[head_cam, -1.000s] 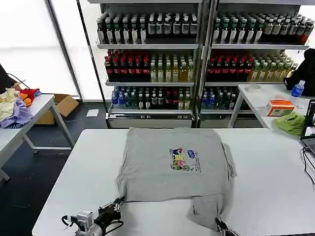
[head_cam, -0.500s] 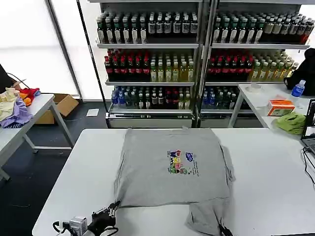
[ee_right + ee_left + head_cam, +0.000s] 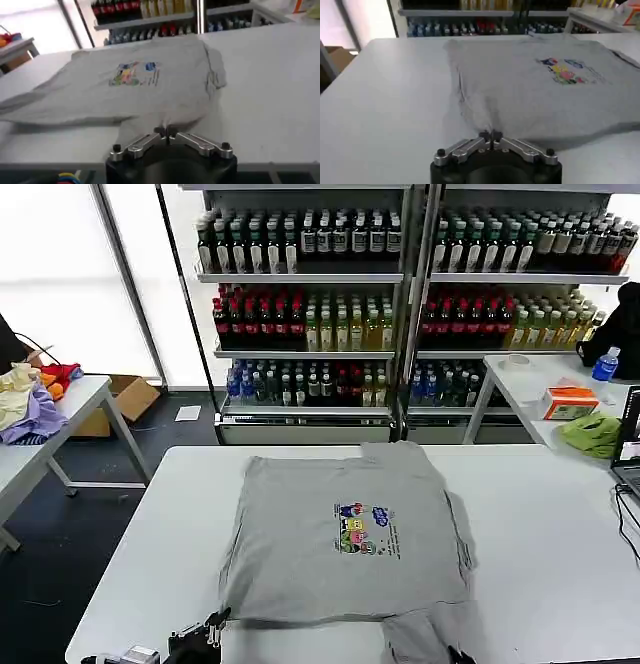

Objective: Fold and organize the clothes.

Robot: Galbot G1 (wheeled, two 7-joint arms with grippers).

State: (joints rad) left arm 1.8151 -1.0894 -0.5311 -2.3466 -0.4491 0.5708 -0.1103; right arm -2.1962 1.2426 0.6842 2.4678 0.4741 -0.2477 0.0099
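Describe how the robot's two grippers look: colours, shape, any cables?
Both look alike. The left gripper and the right gripper each have a rounded black body, two silver metal finger links fixed with black bolts, and small dark fingertips. In the head view, the left arm's wrist has silver-grey parts and a thin black cable looping beside it. A yellow and blue cable bundle shows beside the right gripper's body.

Left gripper (image 3: 490,135) low at the near left, fingertips pinched together on grey shirt (image 3: 345,534) fabric. Right gripper (image 3: 165,132) low at the near right, likewise clamped on its sleeve.
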